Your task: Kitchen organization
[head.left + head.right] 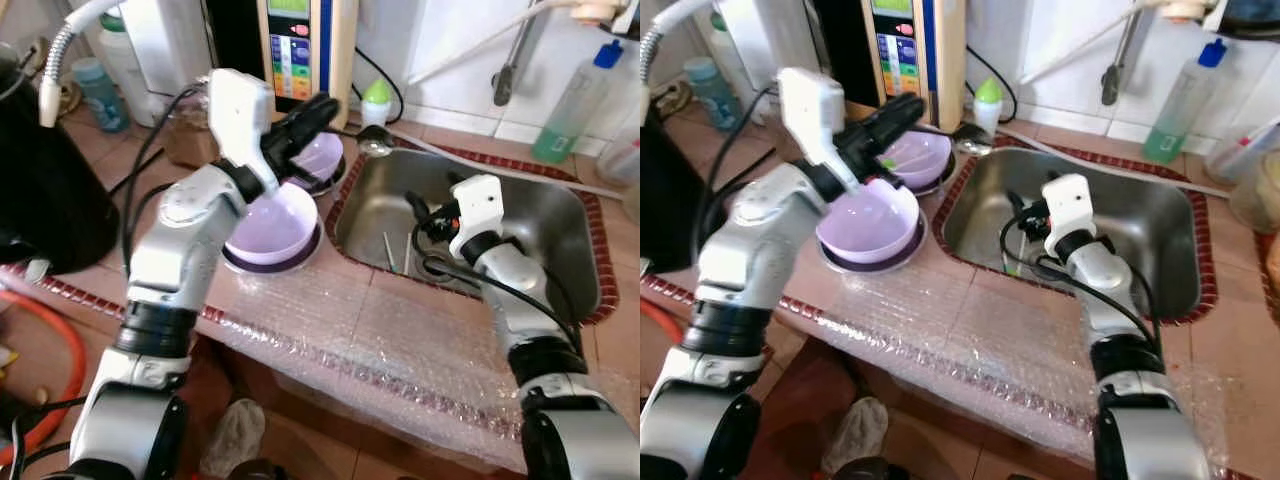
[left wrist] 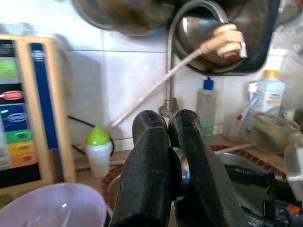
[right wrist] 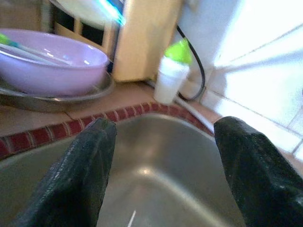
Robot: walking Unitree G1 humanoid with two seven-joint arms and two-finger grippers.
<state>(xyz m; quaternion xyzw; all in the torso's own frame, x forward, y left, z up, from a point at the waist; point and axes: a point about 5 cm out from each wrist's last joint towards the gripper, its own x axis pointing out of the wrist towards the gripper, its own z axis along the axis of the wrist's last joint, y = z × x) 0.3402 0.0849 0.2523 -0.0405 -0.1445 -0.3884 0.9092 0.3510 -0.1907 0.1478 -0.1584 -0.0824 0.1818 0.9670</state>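
A cream-cased wall appliance with a coloured button panel stood at the back of the bench. Just to its right stood a small white bottle with a green cap, a black cable looping behind it. A green-tinted bottle with a blue cap stood against the tiled wall beyond the sink's far side. A sheet of bubble wrap covered the front of the bench. A large black container occupied the far left.
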